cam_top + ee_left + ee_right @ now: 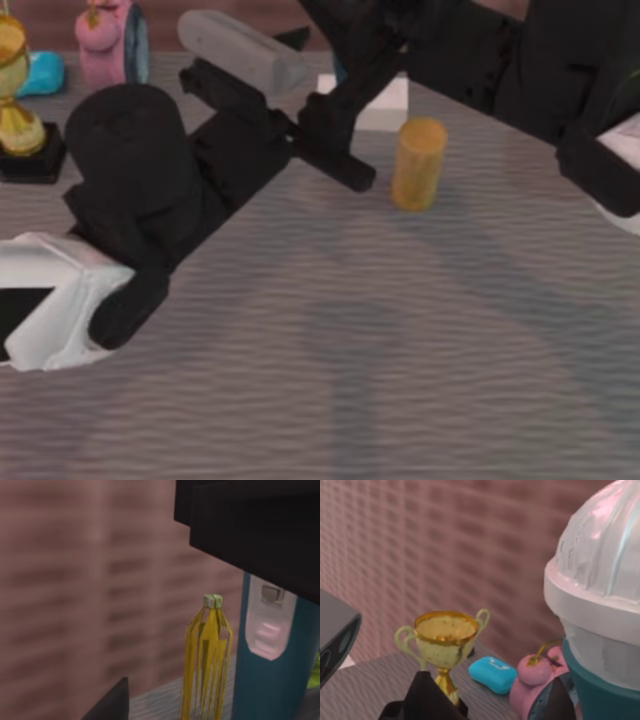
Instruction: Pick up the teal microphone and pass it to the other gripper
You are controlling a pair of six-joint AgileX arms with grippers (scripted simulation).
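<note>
Slim dark-teal microphone [270, 680] w/ white switch patch and round white-grey head is off the tabletop [400, 350], upright, right where both arms meet at the far-centre edge. In the top view it's almost fully hidden under the arms. The left wrist view shows its handle and switch close up; the right wrist view shows its head filling one side.

Left tool [330, 140] reaches in from the left, right tool [345, 85] from the far right, and they cross over each other. Can't tell for either one whether it's clenched on the mic or released, since the contact pts are hidden.

Judgement: pickup looks done and the pass is at the meeting stage. What's left is a confirmed grip by the receiving tool, let-go by the giver, then the arms pulling apart.

Around:
- Orange upright cylinder [418, 163] sits near the tools, the closest thing to knock on retreat.
- Gold trophy cup [15, 90], rounded light-blue object [42, 72] and pink figure [103, 45] stand at the far left, well apart.
- Yellow slatted bottle-like thing [207, 660] stands behind the mic in the left wrist view.
</note>
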